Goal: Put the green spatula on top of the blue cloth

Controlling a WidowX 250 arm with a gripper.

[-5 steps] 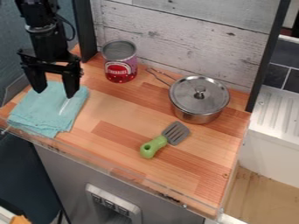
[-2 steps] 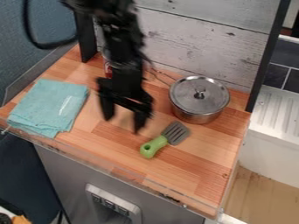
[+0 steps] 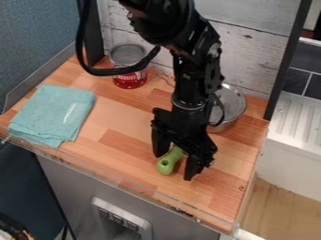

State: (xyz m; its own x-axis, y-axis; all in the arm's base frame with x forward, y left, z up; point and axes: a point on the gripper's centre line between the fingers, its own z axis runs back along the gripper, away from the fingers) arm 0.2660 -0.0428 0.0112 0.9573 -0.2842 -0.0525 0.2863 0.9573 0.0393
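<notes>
Your end effector (image 3: 175, 166) was low over the front part of the wooden table (image 3: 119, 112), open, with its two fingers spread apart and the handle of the green spatula (image 3: 167, 165) between them. You could not tell whether either finger touched the handle. The spatula lay on the table, well apart from the blue cloth (image 3: 53, 112), its handle end toward the front edge and its head hidden behind the end effector. The cloth lay folded and flat on the left of your view. Behind your arm (image 3: 188, 79), partly covered by it, stood a metal pot (image 3: 219, 127) with its lid (image 3: 235, 101) on. A red-labelled can (image 3: 130, 80) stood upright near the board wall (image 3: 251, 51), your arm's black cable (image 3: 81, 47) crossing in front of it.
</notes>
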